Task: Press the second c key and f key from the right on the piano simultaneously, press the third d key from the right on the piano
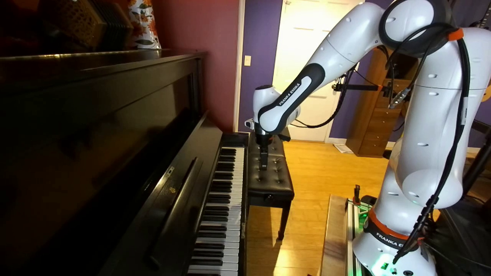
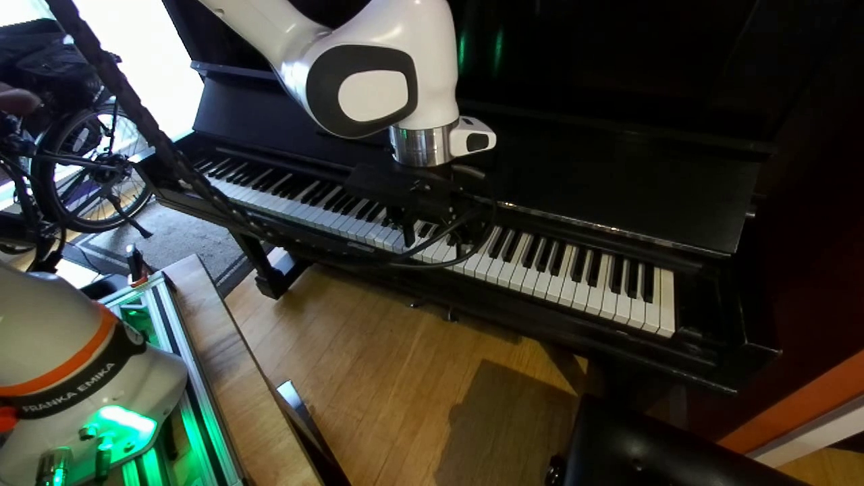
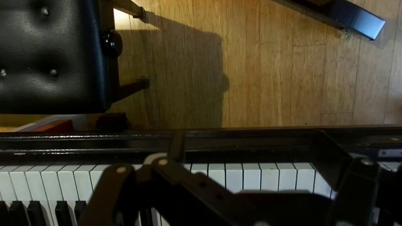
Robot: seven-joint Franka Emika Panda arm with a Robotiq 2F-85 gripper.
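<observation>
The piano (image 1: 215, 130) is a dark glossy upright with its key row open. Its white and black keys (image 1: 232, 207) show in both exterior views (image 2: 574, 277). In the wrist view, white keys (image 3: 260, 175) run across the lower part. My gripper (image 2: 435, 243) points down over the middle of the key row; in an exterior view (image 1: 264, 167) it shows edge-on, its two fingers overlapping. In the wrist view its fingers (image 3: 251, 150) stand wide apart with nothing between them, spanning several white keys. I cannot tell how high the fingertips are above the keys. The gripper body hides some keys.
A black padded bench (image 1: 268, 172) stands at one end of the keyboard and shows in the wrist view (image 3: 59, 59). The dark key rail (image 3: 245, 139) runs along the front of the keys. A cable (image 2: 432, 263) loops beside the gripper. A bicycle (image 2: 101, 162) stands beyond the piano's far end.
</observation>
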